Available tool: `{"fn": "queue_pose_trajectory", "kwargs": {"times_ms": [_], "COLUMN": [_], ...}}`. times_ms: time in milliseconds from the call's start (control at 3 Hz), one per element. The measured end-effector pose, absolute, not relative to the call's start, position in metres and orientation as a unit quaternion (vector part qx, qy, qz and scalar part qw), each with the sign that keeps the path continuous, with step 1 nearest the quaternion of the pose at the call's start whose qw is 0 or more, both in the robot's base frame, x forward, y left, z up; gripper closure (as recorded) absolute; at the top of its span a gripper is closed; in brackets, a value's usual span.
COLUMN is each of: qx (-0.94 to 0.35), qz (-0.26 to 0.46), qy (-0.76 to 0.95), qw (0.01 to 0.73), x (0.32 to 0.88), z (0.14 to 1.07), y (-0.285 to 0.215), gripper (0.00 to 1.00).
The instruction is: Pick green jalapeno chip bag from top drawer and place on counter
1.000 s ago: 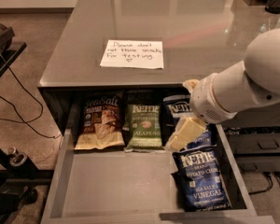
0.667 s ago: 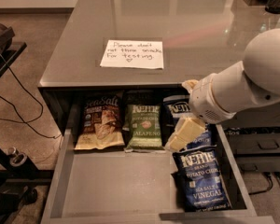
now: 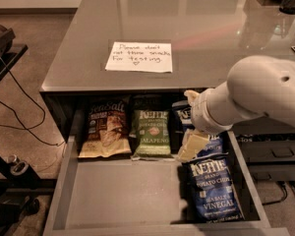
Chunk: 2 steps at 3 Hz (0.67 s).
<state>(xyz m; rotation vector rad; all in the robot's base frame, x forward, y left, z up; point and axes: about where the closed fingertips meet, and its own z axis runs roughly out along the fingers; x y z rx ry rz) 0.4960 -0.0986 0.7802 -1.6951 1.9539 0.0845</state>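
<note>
The green jalapeno chip bag [image 3: 151, 133] lies flat in the top drawer [image 3: 123, 193], at the back, in the middle of a row of bags. My gripper [image 3: 191, 146] hangs from the white arm [image 3: 246, 97] over the drawer's right side. It is just right of the green bag and above a dark blue Kettle bag [image 3: 214, 188]. It holds nothing that I can see. The counter [image 3: 196, 28] stretches behind the drawer with a white handwritten note [image 3: 139, 57] near its front edge.
A tan-and-brown Sea Salt bag [image 3: 105, 130] lies left of the green bag. Another dark blue bag [image 3: 183, 113] is partly hidden behind the arm. The drawer's front left floor is bare. Cables and a stand [image 3: 12, 168] sit on the floor at left.
The arm and gripper have shifted a little to the left and down, closer to the green bag. The bags have not moved.
</note>
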Motion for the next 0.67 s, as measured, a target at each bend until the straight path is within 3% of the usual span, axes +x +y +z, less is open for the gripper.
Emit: {"fn": "queue_pose_trajectory", "kwargs": {"times_ms": [667], "qx": [-0.681], "qz": [0.004], "qy": [0.678], "qw": [0.278], "x": [0.543], "z": [0.719], "y": [-0.080], "gripper": [0.00]}}
